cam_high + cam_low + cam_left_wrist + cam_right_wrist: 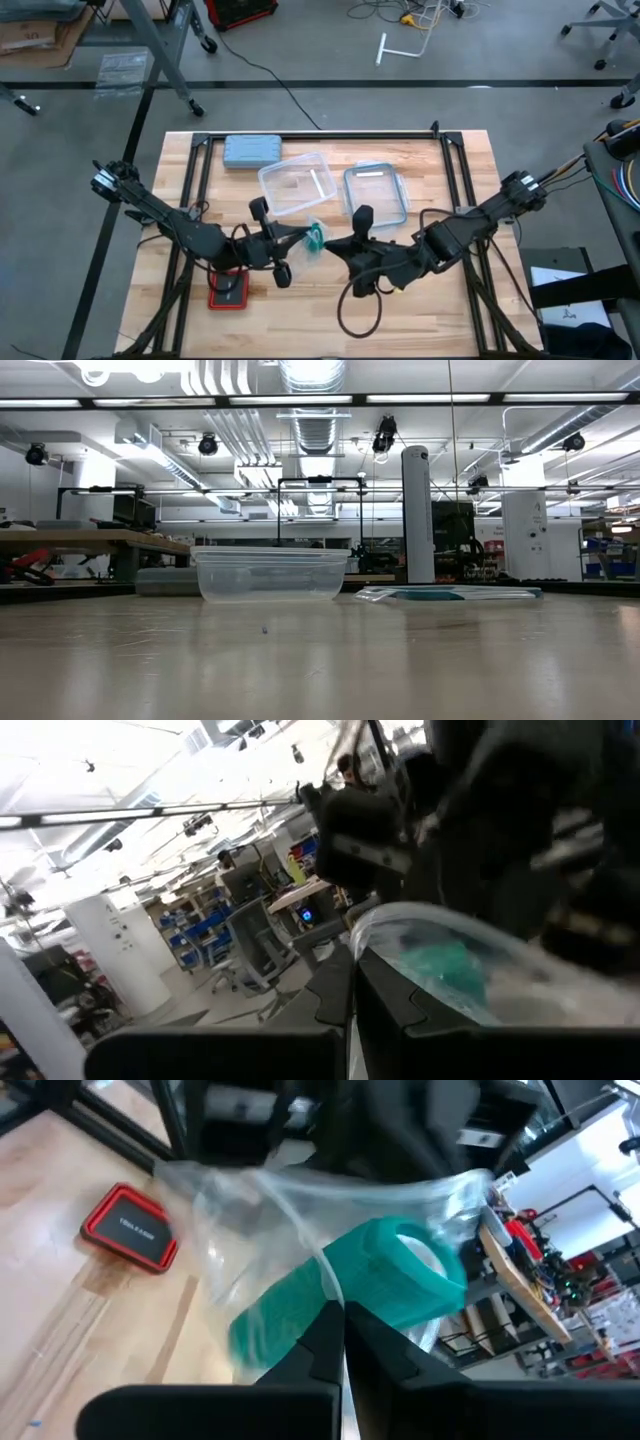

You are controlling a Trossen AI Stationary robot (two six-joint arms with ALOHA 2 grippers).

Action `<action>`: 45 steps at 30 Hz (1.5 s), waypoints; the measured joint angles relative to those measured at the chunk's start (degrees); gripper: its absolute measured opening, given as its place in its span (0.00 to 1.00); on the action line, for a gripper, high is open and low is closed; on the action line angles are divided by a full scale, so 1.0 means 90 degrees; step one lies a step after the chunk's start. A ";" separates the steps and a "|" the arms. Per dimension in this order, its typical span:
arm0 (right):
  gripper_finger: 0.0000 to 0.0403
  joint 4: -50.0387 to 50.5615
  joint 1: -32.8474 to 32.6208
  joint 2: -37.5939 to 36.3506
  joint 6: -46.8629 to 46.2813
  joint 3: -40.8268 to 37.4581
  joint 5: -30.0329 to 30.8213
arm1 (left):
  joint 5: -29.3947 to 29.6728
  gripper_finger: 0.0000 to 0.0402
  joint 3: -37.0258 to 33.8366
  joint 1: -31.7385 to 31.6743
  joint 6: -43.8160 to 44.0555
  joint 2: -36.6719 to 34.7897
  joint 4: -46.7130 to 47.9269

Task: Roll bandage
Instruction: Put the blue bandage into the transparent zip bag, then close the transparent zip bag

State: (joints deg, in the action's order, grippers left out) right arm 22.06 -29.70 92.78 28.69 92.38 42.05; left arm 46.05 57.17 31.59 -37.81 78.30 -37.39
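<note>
Both arms are meeting over the middle of the light wooden table (pixel 420 300), above the surface, so the level camera is seeing neither of them. The bandage (pixel 375 1285), a teal-green roll, is sitting inside a clear plastic bag (pixel 250 1220) held in the air between the two pincers, just in front of the clear tub (pixel 295 185). The right pincer (pixel 335 1315) is pinching the bag's film, its two dark fingers pressed together with the plastic caught between them. The left pincer (pixel 352 985) is likewise clenched on the bag from the other side, the teal cloth showing through the film just beyond its fingers. On the table, the open clear tub is standing near the far edge, with its clear blue-rimmed lid (pixel 375 192) lying flat beside it and a grey-blue case (pixel 251 151) farther back toward the far left corner. A small red-edged black box (pixel 229 291) is lying under the left arm near the front. Around the table, the grey floor is carrying cables and chair bases; beyond it, a white column (pixel 418 515), workbenches and ceiling light strips are showing.
</note>
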 joint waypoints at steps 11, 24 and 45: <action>0.00 0.0600 -0.0118 -0.0279 -0.0866 0.0002 -0.0485 | 0.0601 0.00 0.0000 0.0015 -0.0878 -0.0002 0.1616; 0.00 0.1165 -0.0230 -0.0523 -0.0934 0.0014 0.0193 | 0.0152 0.01 -0.0036 0.0034 -0.1018 0.0027 0.1863; 0.00 0.2478 0.0163 -0.0519 -0.2862 0.0015 -0.0667 | 0.1545 0.34 -0.0003 0.0010 -0.0332 0.0015 0.1880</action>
State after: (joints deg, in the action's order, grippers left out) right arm 44.37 -28.24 88.11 2.93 92.51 36.05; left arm 59.96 57.14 31.68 -40.81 78.44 -20.48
